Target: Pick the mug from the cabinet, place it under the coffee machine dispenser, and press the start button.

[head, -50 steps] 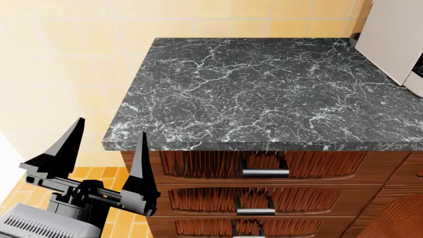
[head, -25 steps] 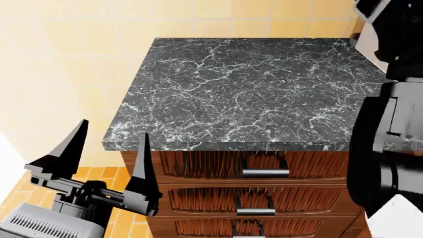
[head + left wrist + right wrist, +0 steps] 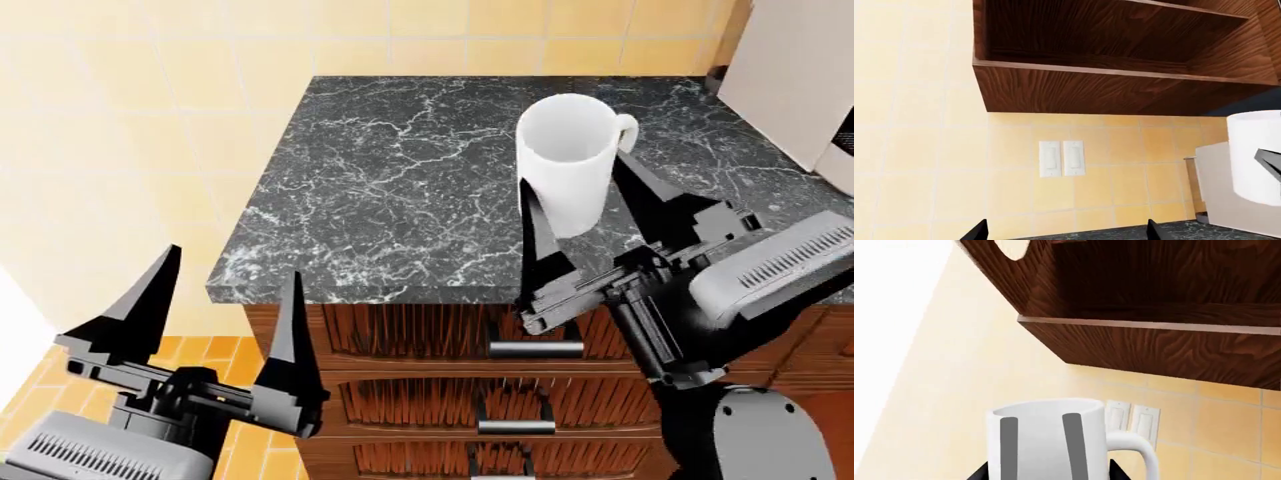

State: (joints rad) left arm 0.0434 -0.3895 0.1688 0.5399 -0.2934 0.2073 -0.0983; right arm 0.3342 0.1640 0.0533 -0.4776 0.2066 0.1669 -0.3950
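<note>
The white mug [image 3: 571,165] with its loop handle is upright in the air over the black marble countertop [image 3: 400,190]. My right gripper [image 3: 574,172] is shut on it, one finger on each side. In the right wrist view the mug [image 3: 1047,440] fills the space between the fingers [image 3: 981,473]. The off-white coffee machine [image 3: 794,80] stands at the counter's back right, mostly cut off; its recess and spout are out of view. My left gripper [image 3: 214,300] is open and empty, low in front of the counter's left corner. The left wrist view shows the mug [image 3: 1254,155] in front of the machine [image 3: 1214,185].
An open dark wood wall cabinet [image 3: 1121,60] hangs over the counter; it also shows in the right wrist view [image 3: 1154,305]. Two white wall switches [image 3: 1062,158] sit on the yellow tiled wall. Wooden drawers with metal handles [image 3: 534,349] are under the counter.
My right arm has swung in from the right edge of the head view and now holds the mug over the counter. My left gripper has barely moved.
</note>
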